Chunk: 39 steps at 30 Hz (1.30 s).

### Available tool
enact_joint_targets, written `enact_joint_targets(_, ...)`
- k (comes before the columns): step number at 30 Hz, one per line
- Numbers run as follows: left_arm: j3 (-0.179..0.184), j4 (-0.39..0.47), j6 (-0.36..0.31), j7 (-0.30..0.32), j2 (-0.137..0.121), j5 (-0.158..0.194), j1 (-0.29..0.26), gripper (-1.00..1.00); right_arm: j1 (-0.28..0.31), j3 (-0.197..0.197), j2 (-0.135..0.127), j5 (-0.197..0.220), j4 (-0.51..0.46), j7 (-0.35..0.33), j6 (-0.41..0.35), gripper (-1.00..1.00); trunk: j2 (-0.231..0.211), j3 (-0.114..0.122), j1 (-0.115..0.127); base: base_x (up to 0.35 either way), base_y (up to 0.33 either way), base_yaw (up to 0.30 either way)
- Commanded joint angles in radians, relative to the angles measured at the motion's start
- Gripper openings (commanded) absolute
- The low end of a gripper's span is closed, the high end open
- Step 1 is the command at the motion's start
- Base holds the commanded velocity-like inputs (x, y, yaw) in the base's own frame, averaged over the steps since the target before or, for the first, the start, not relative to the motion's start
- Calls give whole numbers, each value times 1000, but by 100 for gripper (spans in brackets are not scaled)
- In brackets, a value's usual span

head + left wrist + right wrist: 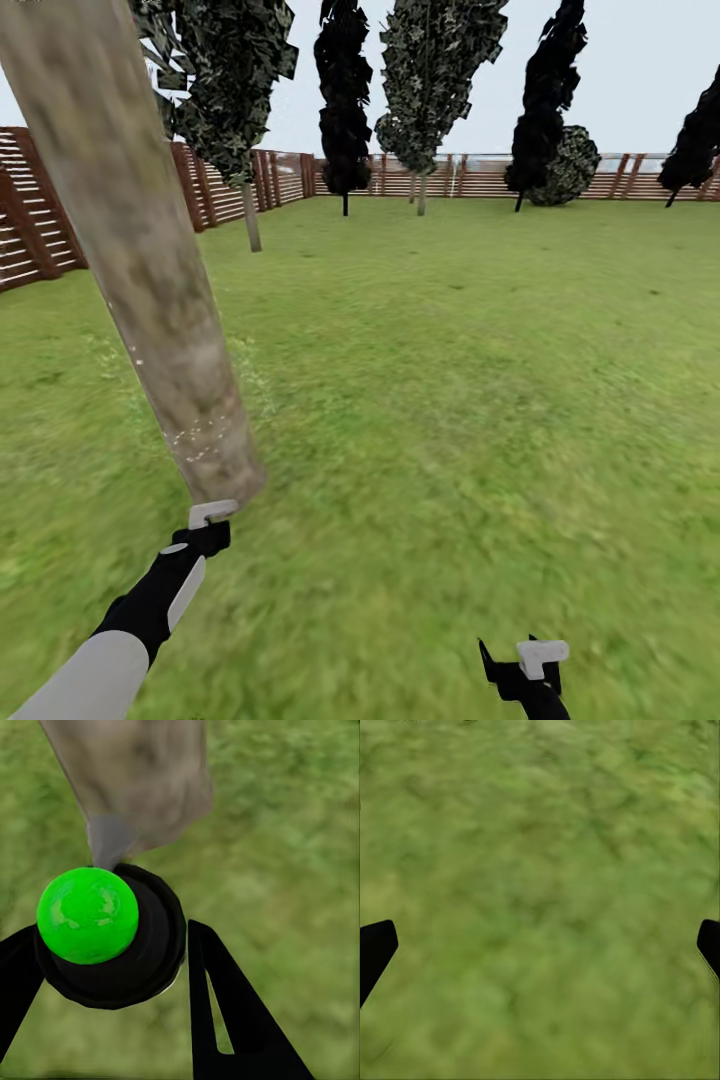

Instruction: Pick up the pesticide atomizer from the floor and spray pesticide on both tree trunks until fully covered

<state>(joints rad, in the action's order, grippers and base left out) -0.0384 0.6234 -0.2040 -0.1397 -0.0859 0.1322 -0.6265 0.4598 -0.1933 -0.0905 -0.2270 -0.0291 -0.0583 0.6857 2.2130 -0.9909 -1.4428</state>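
A: Where's the pesticide atomizer point(112, 937)?

B: Clamped in the left hand point(105, 967), a dark round body with a bright green cap, nozzle aimed at the foot of the tree trunk point(150, 270) just ahead of it. Whitish pesticide point(195, 440) specks dot the bark low down.

A: The right hand point(540, 945)?

B: Spread wide, holding nothing, over bare grass point(540, 870).

A: Risks?

B: The left hand sits nearly against the trunk; pushing forward could bump it. Spraying from one spot probably leaves the far side and higher bark uncovered. To the hand's right the lawn is open; the fence point(40, 220) stands well beyond the trunk
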Motion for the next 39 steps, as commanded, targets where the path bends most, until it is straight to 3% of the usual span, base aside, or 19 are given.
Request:
enact_joint_targets(1,0,1,0,0,0,0,0,-100,0,0,0,0,0,0,0,100,0,0,0,111,-263,276)
enact_joint_targets(12,-1,9,0,2,-10,1,0,-100,0,0,0,0,0,0,0,100,0,0,0,74,-180,271)
enact_joint_targets(15,2,78,-15,3,-11,1,-3,-100,0,0,0,0,0,0,0,100,0,0,0,0,-1,46)
enact_joint_targets(16,2,140,-42,2,-12,0,-6,-100,0,0,0,0,0,0,0,100,0,0,0,0,0,9)
enact_joint_targets(17,4,402,-237,6,-12,-7,-12,-100,0,0,0,0,0,0,0,100,0,0,0,0,0,0)
enact_joint_targets(18,4,497,-300,6,-10,-8,-10,-100,0,0,0,0,0,0,0,100,0,0,0,0,0,0)
enact_joint_targets(21,-4,559,-342,6,-16,-4,-10,-100,0,0,0,0,0,0,0,100,0,0,0,0,0,0)
enact_joint_targets(22,-39,564,-348,7,-26,-8,-9,-100,0,0,0,0,0,0,0,100,0,0,0,0,0,0)
enact_joint_targets(23,-74,566,-355,8,-53,-5,-9,-100,0,0,0,0,0,0,0,100,0,0,0,0,0,0)
enact_joint_targets(25,-84,569,-399,9,-78,0,-7,-100,0,0,0,0,0,0,0,100,0,0,0,0,0,0)
enact_joint_targets(27,-57,569,-434,11,-73,-4,-6,-100,0,0,0,0,0,0,0,100,0,0,0,0,0,0)
enact_joint_targets(29,26,570,-450,10,-72,1,-10,-100,0,0,0,0,0,0,0,100,0,0,0,0,0,0)
enact_joint_targets(30,40,569,-486,10,-76,2,-13,-100,0,0,0,0,0,0,0,100,0,0,0,0,0,0)
enact_joint_targets(31,44,569,-507,11,-81,2,-15,-100,0,0,0,0,0,0,0,100,0,0,0,0,0,0)
enact_joint_targets(34,44,569,-535,38,-147,2,-19,-100,0,0,0,0,0,0,0,100,0,0,0,0,0,0)
enact_joint_targets(36,46,577,-544,161,-181,-5,-19,-100,0,0,0,0,0,0,0,100,0,0,0,0,0,0)
enact_joint_targets(39,53,648,-609,197,-169,-2,-19,-100,0,0,0,0,0,0,0,100,0,0,0,0,0,0)
